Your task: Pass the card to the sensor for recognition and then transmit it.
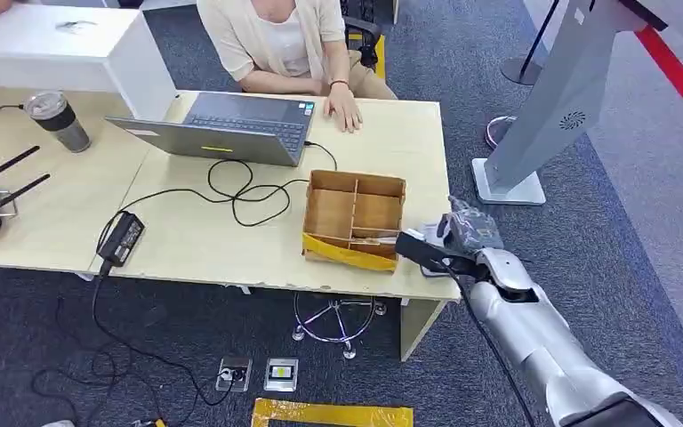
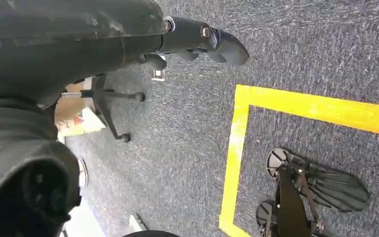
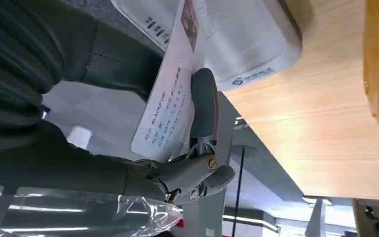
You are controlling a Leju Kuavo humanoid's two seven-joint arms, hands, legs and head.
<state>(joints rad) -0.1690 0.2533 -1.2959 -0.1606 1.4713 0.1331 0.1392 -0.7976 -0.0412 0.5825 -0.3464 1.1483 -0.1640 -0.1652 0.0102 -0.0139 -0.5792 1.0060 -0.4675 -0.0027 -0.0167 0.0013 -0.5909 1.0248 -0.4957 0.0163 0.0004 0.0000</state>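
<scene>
My right hand [image 1: 471, 227] reaches over the table's near right corner, beside the cardboard box. It pinches a white printed card [image 3: 165, 98] between the thumb [image 3: 203, 103] and the dark fingers behind it. The card stands on edge with its far end close against the white sensor [image 3: 246, 34], a rounded flat device lying on the wooden table [image 3: 321, 128]. In the head view the sensor [image 1: 429, 237] peeks out under my wrist. My left hand [image 2: 202, 39] hangs over the carpet with its fingers loosely apart and nothing in them.
A divided cardboard box [image 1: 356, 218] stands just left of my right hand. A seated person rests a hand [image 1: 347, 111] beside an open laptop [image 1: 231, 129]. Its cable and power brick [image 1: 123, 238] trail across the table. A grey kiosk stand [image 1: 551, 107] rises at the right.
</scene>
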